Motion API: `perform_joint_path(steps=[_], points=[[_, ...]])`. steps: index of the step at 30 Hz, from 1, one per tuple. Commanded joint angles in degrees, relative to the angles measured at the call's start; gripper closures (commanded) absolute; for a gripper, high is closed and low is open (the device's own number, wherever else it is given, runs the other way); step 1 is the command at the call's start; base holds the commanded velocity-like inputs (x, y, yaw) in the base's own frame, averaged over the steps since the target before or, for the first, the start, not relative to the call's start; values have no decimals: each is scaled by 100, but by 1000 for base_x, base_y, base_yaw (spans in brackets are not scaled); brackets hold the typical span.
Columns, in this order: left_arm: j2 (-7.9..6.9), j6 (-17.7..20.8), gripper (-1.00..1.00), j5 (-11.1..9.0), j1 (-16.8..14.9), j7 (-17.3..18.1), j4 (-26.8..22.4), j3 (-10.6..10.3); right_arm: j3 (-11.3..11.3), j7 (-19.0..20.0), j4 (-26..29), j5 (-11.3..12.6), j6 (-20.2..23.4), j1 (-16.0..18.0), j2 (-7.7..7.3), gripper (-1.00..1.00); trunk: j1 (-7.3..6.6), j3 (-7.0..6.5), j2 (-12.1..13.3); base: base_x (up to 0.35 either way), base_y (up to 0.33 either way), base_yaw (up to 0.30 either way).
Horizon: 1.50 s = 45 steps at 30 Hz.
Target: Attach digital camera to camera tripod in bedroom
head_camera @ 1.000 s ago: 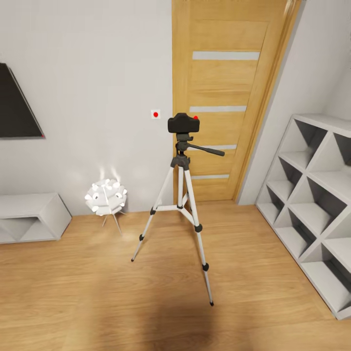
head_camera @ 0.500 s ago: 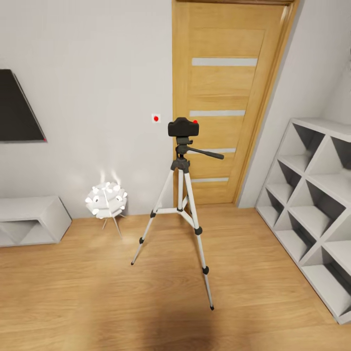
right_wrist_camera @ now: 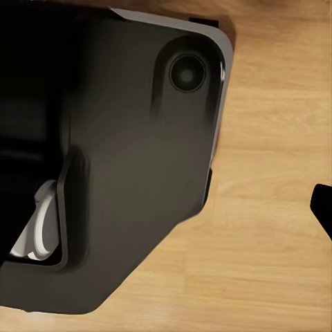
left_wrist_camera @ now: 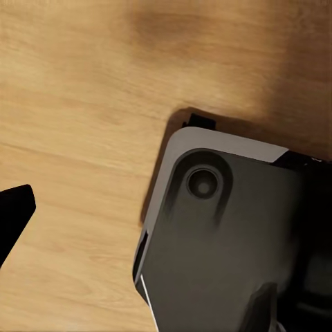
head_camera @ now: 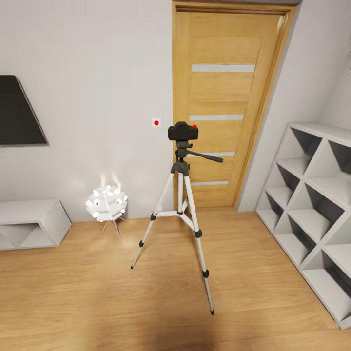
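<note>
The digital camera (head_camera: 183, 131) is seated on the black head of the camera tripod (head_camera: 181, 204), red dot on its top right corner, pan handle sticking out to the right below it. The tripod is stood upright on the wood plank floor (head_camera: 97, 292), all three legs splayed, in front of the wooden door (head_camera: 224, 97). A low white flower-shaped lamp (head_camera: 107, 202) is set left of the tripod, near the pale grey wall (head_camera: 97, 58). White cube shelves (head_camera: 317, 204) are lined along the right wall; a low white unit (head_camera: 29, 223) and a dark panel (head_camera: 19, 112) are seen at left.

In the left wrist view one dark fingertip (left_wrist_camera: 14, 214) is seen at the frame edge over the floor, beside the robot's dark base (left_wrist_camera: 228, 242). In the right wrist view a dark fingertip (right_wrist_camera: 322, 207) is seen at the edge, the base (right_wrist_camera: 131, 159) just beside it. Finger spread cannot be told for either gripper. Camera and tripod are well apart from both sets of fingers; nothing is pinched in sight.
</note>
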State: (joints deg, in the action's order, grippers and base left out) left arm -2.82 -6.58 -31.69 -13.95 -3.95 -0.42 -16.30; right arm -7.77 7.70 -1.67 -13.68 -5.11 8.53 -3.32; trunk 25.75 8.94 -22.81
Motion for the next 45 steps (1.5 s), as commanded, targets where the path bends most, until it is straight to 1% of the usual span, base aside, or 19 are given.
perform_joint_path(steps=[1, 45], points=[[0, -10, -100, -39, -3, -18, -2, -49, -49, 12, -18, -50, -34, 8, -3, -100, 3, 2, -10, 0, 0, 0], [0, -10, -100, -39, -3, -18, -2, -49, -49, 12, -18, -64, -34, 8, -2, -100, 3, -395, -10, 0, 0, 0]])
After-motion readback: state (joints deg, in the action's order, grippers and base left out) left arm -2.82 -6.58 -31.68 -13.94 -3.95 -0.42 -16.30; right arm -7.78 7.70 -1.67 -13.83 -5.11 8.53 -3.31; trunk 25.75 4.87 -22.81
